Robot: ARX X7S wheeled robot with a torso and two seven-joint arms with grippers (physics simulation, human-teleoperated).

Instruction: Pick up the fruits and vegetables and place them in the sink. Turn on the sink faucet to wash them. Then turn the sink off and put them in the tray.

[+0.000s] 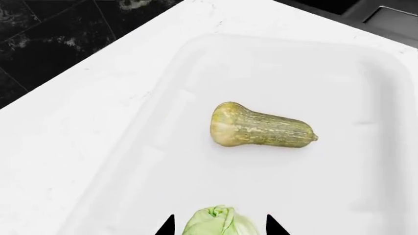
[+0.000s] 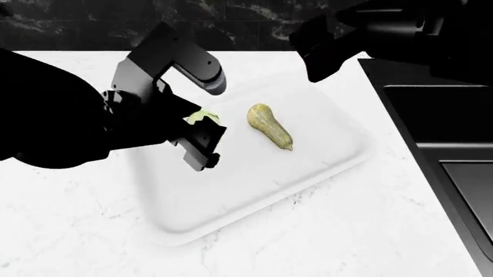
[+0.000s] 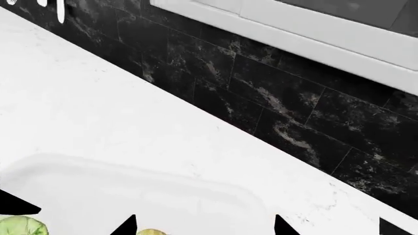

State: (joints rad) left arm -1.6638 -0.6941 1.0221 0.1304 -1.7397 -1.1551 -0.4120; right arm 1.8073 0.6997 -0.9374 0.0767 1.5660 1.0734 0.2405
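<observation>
With the squash [image 2: 269,127] already lying in the tray [image 2: 324,167], the left gripper [image 1: 220,227], jaws clamped on the cabbage [image 1: 220,223], hung over that tray, so release seemed next; the right gripper [image 3: 205,227] waited, jaws apart, above the tray's far rim.

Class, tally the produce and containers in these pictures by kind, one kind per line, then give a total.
Squash: 1
Cabbage: 1
White tray: 1
Black sink: 1
Total: 4
</observation>
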